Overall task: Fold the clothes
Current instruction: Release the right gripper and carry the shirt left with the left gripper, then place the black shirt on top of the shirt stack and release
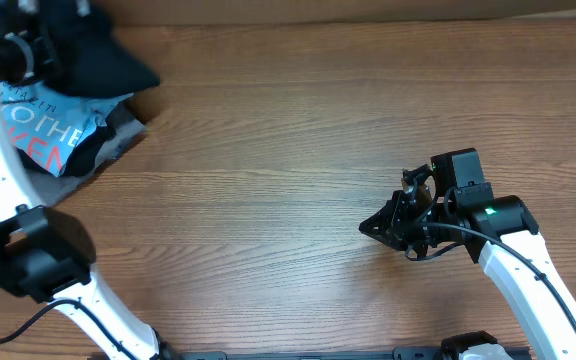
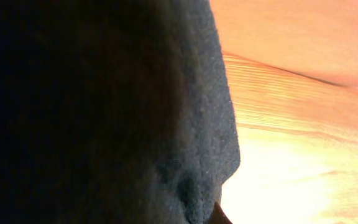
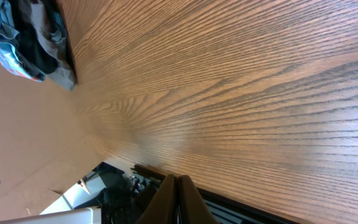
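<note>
Wood-grain table (image 1: 268,120), cardboard wall (image 1: 368,10) behind. A black garment (image 1: 108,55) sits over a blue lettered t-shirt (image 1: 43,130) in the far-left corner. The left gripper (image 1: 13,55) is buried in it, can't tell its grip. The right gripper (image 1: 371,227) is pinched together, empty, well apart.

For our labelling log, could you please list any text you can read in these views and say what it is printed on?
"OTHE": large white letters, cut off by folds, on the blue shirt.
"EN": red letters just below on the same shirt, also partial.
Small line above them: too small to read.
No other text is visible in any view.
</note>
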Robot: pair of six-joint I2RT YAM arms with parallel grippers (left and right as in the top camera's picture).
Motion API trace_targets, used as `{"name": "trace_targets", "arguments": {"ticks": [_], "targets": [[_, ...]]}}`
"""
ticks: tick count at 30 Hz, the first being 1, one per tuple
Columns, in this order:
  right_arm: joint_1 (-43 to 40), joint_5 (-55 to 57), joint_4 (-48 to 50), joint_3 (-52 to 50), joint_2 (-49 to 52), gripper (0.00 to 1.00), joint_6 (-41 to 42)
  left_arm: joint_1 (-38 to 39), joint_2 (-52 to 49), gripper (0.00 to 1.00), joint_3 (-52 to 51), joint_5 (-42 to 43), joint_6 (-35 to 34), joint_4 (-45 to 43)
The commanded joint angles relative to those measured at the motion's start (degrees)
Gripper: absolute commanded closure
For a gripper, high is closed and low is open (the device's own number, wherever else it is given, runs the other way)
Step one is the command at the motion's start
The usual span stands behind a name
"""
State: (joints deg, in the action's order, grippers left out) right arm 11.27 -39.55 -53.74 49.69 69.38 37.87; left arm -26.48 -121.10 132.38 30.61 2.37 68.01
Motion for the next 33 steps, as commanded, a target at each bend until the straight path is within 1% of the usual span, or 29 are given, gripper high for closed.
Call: {"name": "trace_targets", "arguments": {"ticks": [1,4,5,6,7,9,10,11,12,16,18,23,26,27,28,29,30,31,32,33], "targets": [[-0.1,0.5,0.0,0.9,-0.2,0.96,-0.1,-3.7,-0.4,0.96,0.9,-3.1,1.3,0.8],[-0.1,0.9,0.0,0.9,-0.2,0.96,1.0,-5.7,-0.7,0.96,0.6,-7.4,1.7,1.8],[-0.1,0.9,0.0,0.9,-0.2,0.96,1.0,-6.3,-0.7,0.94,0.5,-8.7,1.7,1.9],[-0.1,0.9,0.0,0.9,-0.2,0.96,1.0,-6.9,-0.7,0.89,0.4,-10.0,1.7,1.8],[-0.1,0.9,-0.1,0.9,-0.2,0.96,1.0,-7.5,-0.7,0.77,0.4,-11.2,1.6,1.8],[-0.1,0.9,-0.4,0.9,-0.2,0.96,0.9,-8.7,-0.7,0.41,0.4,-11.2,0.8,1.9],[-0.1,0.9,-0.5,0.9,-0.2,0.96,0.9,-9.2,-0.7,0.24,0.4,-11.2,-0.2,2.1],[-0.1,0.9,-0.6,0.9,-0.2,0.96,1.0,-9.8,-0.7,0.01,0.4,-11.3,-1.0,2.7],[-0.1,0.9,-0.7,0.9,-0.2,0.96,1.0,-10.1,-0.7,0.00,0.4,-11.3,-1.1,3.2],[-0.1,0.9,-0.7,0.9,-0.2,0.96,0.9,-12.5,-0.6,0.00,0.7,-11.5,-1.5,7.1],[-0.1,0.9,-0.6,0.9,-0.2,0.96,0.9,-13.8,-0.2,0.00,0.7,-11.1,-2.9,8.9],[-0.1,1.7,-0.4,0.9,-0.2,0.96,0.9,-17.1,2.3,0.00,0.7,-5.4,-2.8,11.7],[-0.1,2.7,-0.4,0.9,-0.2,0.96,0.9,-18.1,5.3,0.00,0.7,-2.4,-2.2,11.7],[-0.1,2.8,-0.4,0.9,-0.2,0.96,0.9,-18.1,6.6,0.05,0.7,-0.8,-1.4,11.4],[-0.1,3.1,-0.4,0.9,-0.2,0.96,0.9,-18.1,7.6,0.16,0.7,0.3,-0.4,11.1],[-0.1,3.4,-0.4,0.9,-0.2,0.96,0.9,-17.7,8.4,0.38,0.7,1.0,0.6,10.8],[-0.2,3.6,-0.4,0.9,-0.2,0.96,0.9,-17.2,9.0,0.66,0.7,1.0,1.4,10.7],[-0.2,3.8,-0.3,0.9,-0.2,0.96,0.9,-16.5,9.3,0.90,0.7,0.6,2.0,10.6],[-0.2,4.0,-0.2,0.9,-0.2,0.96,0.9,-15.7,9.3,0.96,0.7,0.1,2.6,10.6],[-0.1,4.1,0.0,0.9,-0.2,0.96,0.9,-14.6,8.8,0.96,0.6,-1.0,3.5,10.6]]}}
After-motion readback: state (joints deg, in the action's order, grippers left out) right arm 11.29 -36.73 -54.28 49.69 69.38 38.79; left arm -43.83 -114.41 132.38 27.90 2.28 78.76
